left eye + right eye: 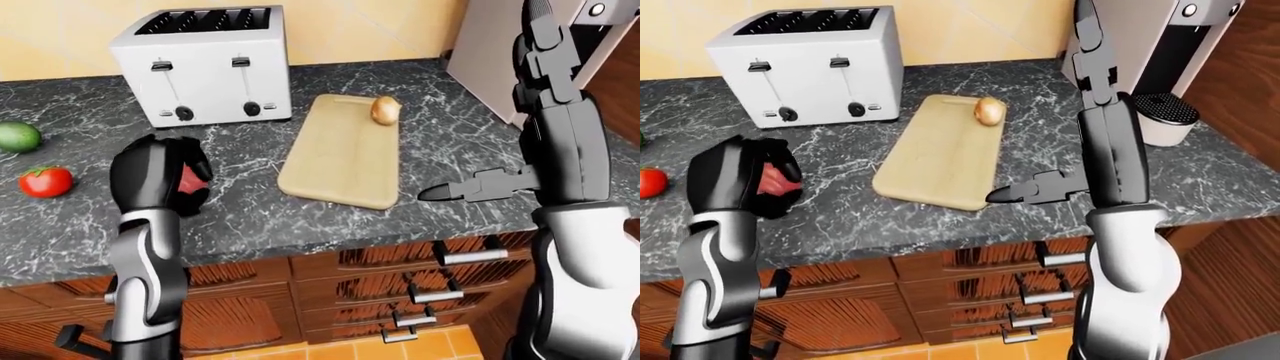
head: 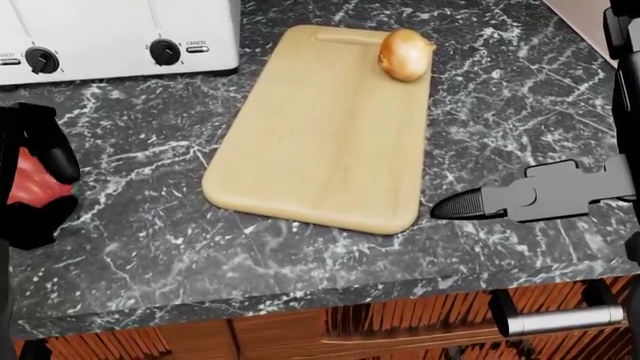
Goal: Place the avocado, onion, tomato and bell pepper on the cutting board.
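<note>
Bell pepper (image 1: 190, 178) in left hand (image 1: 160, 176) (fingers closed round it)

The counter (image 1: 430, 150) is showing black stone veined with white. The cutting board (image 2: 330, 127) is glowing pale tan wood, the onion (image 2: 404, 54) golden brown. The bell pepper (image 1: 190, 178) is peeking red through the black left hand (image 1: 165, 176). The tomato (image 1: 45, 181) is shining red, the avocado (image 1: 17, 136) green, the toaster (image 1: 205, 64) white-grey with black knobs.
</note>
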`<state>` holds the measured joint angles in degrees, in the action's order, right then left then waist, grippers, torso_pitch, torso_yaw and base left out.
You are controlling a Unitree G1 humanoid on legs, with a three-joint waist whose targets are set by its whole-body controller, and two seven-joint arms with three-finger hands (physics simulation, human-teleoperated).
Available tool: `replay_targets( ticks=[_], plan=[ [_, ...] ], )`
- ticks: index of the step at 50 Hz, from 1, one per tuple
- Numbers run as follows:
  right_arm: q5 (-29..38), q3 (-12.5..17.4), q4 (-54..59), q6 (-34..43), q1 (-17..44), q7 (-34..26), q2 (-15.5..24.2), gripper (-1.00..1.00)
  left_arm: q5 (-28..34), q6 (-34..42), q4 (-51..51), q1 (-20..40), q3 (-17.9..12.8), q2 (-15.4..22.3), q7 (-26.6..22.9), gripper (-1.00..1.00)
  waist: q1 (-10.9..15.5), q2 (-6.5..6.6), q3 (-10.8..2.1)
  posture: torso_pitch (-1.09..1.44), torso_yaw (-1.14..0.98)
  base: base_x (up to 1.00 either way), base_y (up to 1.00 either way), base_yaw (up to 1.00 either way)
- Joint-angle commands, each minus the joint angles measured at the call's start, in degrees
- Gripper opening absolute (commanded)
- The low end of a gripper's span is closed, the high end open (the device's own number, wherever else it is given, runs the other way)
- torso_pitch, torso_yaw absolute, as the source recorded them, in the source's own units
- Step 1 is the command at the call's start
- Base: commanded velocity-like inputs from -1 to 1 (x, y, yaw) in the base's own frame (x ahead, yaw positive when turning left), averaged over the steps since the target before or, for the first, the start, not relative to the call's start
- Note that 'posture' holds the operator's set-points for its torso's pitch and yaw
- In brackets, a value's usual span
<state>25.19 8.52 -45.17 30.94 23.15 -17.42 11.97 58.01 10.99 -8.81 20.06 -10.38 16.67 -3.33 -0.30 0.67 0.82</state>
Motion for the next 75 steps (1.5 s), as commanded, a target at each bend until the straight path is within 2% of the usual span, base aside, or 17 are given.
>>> replay_targets(
  ticks=[1, 9, 14, 21, 29, 36, 40, 42, 48, 51, 55, 59, 61, 65, 67, 70, 75],
  plan=[
    [0.06, 0.37, -1.43, -1.12, 1.28, 0.58, 0.43, 1.00, -0.14, -0.04, -0.71, 0.48, 0.03, 0.29, -1.59, -1.00, 0.06, -0.08, -0.93, 0.00, 0.00, 0.00, 0.00, 0.00],
    [-0.10, 0.50, -1.46, -1.23, 1.08, 0.77, 0.46, 1.00, -0.11, -1.05, 0.45, -0.07, 0.10, 0.02, -0.96, -1.00, 0.18, -0.07, -1.20, 0.00, 0.00, 0.00, 0.00, 0.00],
    [-0.20, 0.55, -1.36, -1.33, 1.03, 0.80, 0.50, 1.00, -1.79, 0.26, -1.87, 2.02, -0.18, -0.14, -1.29, -1.00, 0.25, -0.02, -1.28, 0.00, 0.00, 0.00, 0.00, 0.00],
    [-0.05, 0.34, -1.25, -1.35, 1.05, 0.82, 0.43, 1.00, -2.35, 5.58, -10.46, 7.78, -0.05, 0.64, -7.81, -1.00, 0.14, -0.45, -0.89, 0.00, 0.00, 0.00, 0.00, 0.00],
    [-0.12, 0.26, -0.96, -1.46, 1.12, 0.87, 0.34, 1.00, -1.32, 8.38, -14.25, 13.78, 0.99, 1.97, -13.33, -1.00, 0.22, -0.71, -0.42, 0.00, 0.00, 0.00, 0.00, 0.00],
    [-0.28, 0.36, -0.65, -1.56, 1.23, 0.97, 0.37, 1.00, 1.52, 11.12, -16.81, 23.10, 3.01, 2.24, -21.40, -1.00, 0.32, -0.93, -0.13, 0.00, 0.00, 0.00, 0.00, 0.00],
    [-0.33, 0.33, -0.43, -1.83, 1.04, 1.11, 0.30, 1.00, 3.13, 12.48, -15.24, 32.82, 5.00, 2.33, -26.36, -1.00, 0.40, -1.22, 0.19, 0.00, 0.00, 0.00, 0.00, 0.00],
    [-0.39, 0.10, -0.11, -2.29, 0.74, 1.36, 0.08, 1.00, 4.07, 12.32, -12.78, 37.05, 5.87, 1.60, -27.26, -1.00, 0.43, -1.44, 0.40, 0.00, 0.00, 0.00, 0.00, 0.00],
    [-0.13, -0.02, -0.14, -2.24, 0.91, 1.18, 0.10, 1.00, 3.86, 10.11, 4.17, 52.63, 7.85, -0.34, -25.33, -1.00, 0.72, -1.94, 0.70, 0.00, 0.00, 0.00, 0.00, 0.00],
    [-0.23, 0.22, -0.40, -2.03, 1.01, 1.09, 0.14, 1.00, 3.53, 8.38, 11.39, 57.65, 8.44, -0.81, -23.37, -1.00, 0.72, -2.08, 0.77, 0.00, 0.00, 0.00, 0.00, 0.00],
    [-0.38, 0.36, -0.41, -1.98, 1.04, 1.12, 0.23, 1.00, 1.80, 5.63, 26.21, 65.83, 8.64, -1.75, -17.17, -1.00, 0.73, -2.26, 0.80, 0.00, 0.00, 0.00, 0.00, 0.00],
    [-0.65, 0.72, -0.78, -1.63, 1.16, 1.04, 0.42, 1.00, -0.44, 3.62, 38.66, 71.43, 9.19, -2.77, -11.51, -1.00, 0.72, -2.51, 0.69, 0.00, 0.00, 0.00, 0.00, 0.00],
    [-0.91, 1.31, -1.29, -1.26, 1.42, 1.22, 0.57, 1.00, -0.96, 2.38, 43.77, 73.19, 9.87, -3.52, -8.93, -1.00, 0.67, -2.58, 0.66, 0.00, 0.00, 0.00, 0.00, 0.00],
    [-1.77, 3.49, -2.28, -0.23, 2.70, 3.23, 1.06, 1.00, -1.15, 1.59, 46.62, 73.29, 10.67, -4.59, -7.31, -1.00, 0.66, -2.68, 0.60, 0.00, 0.00, 0.00, 0.00, 0.00],
    [-2.91, 5.65, -2.90, 1.66, 4.39, 5.71, 1.22, 1.00, -0.74, 1.55, 45.90, 72.13, 11.13, -5.19, -7.60, -1.00, 0.64, -2.68, 0.61, 0.00, 0.00, 0.00, 0.00, 0.00],
    [-6.71, 10.81, -4.80, 5.66, 6.83, 10.31, 2.61, 1.00, -0.02, 1.37, 45.33, 70.75, 11.55, -6.15, -7.64, -1.00, 0.67, -2.77, 0.59, 0.00, 0.00, 0.00, 0.00, 0.00],
    [-10.98, 10.23, -4.98, 6.73, 5.42, 14.04, 5.59, 1.00, 0.92, 0.63, 47.14, 69.96, 11.99, -7.49, -7.01, -1.00, 0.83, -3.17, 0.77, 0.00, 0.00, 0.00, 0.00, 0.00]
  ],
)
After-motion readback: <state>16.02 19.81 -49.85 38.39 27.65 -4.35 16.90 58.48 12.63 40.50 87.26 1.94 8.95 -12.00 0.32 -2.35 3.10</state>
